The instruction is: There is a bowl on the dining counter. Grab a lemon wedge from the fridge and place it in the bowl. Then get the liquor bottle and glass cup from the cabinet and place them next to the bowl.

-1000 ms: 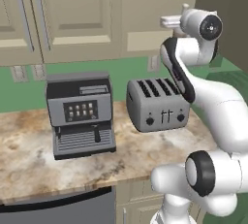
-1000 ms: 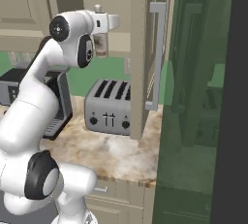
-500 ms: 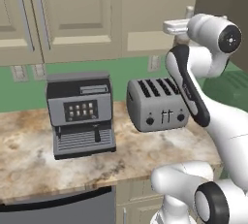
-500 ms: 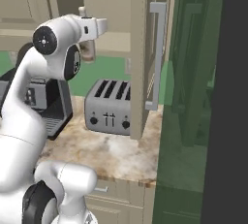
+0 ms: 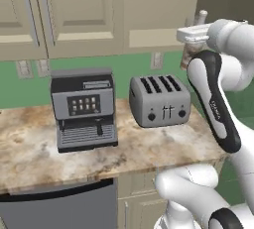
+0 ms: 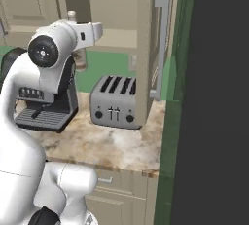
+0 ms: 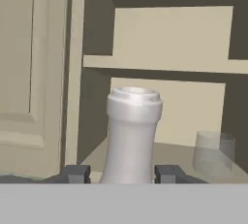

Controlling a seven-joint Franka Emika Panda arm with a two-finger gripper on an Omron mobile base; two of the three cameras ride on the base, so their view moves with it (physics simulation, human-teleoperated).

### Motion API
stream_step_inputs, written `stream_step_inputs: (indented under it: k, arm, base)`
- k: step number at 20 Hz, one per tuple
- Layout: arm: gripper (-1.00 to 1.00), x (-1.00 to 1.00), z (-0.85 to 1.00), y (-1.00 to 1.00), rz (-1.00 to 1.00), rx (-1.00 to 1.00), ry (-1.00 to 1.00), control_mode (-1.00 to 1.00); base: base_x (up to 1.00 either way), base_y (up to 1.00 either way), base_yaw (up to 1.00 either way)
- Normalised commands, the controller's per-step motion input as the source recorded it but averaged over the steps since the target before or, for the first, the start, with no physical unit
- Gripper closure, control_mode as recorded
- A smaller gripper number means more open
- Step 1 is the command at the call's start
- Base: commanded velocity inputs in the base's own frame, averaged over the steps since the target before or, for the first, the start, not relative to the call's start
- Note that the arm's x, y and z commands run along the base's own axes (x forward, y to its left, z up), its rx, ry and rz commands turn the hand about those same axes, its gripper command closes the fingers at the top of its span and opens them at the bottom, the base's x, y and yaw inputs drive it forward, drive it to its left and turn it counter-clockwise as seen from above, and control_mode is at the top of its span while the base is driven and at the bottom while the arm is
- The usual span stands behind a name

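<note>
My gripper (image 7: 121, 173) pinches the bottle (image 7: 130, 136) at its neck, in front of the open cabinet (image 7: 43, 72); the glass cup (image 7: 213, 151) stands near on the shelf (image 7: 179, 151).

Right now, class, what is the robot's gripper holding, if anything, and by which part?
The gripper holds the liquor bottle, its fingers on either side of the lower neck, just below the cap.

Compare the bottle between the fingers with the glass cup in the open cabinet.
The liquor bottle is opaque pale grey; the glass cup is clear. The bottle stands taller, with a lipped neck; the cup is a short tumbler. The bottle sits between the gripper tips; the cup stands free beside it. Both are upright.
</note>
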Motion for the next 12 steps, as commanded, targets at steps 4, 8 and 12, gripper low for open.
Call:
stream_step_inputs:
  k: [4,8,12]
  arm:
    - [1.0,0.0,0.0,0.0,0.0,0.0,0.0,1.0]
    - [1.0,0.0,0.0,0.0,0.0,0.0,0.0,1.0]
    - [1.0,0.0,0.0,0.0,0.0,0.0,0.0,1.0]
  base:
    - [-1.0,0.12,0.03]
    - [-1.0,0.21,0.09]
    - [-0.93,0.38,0.2]
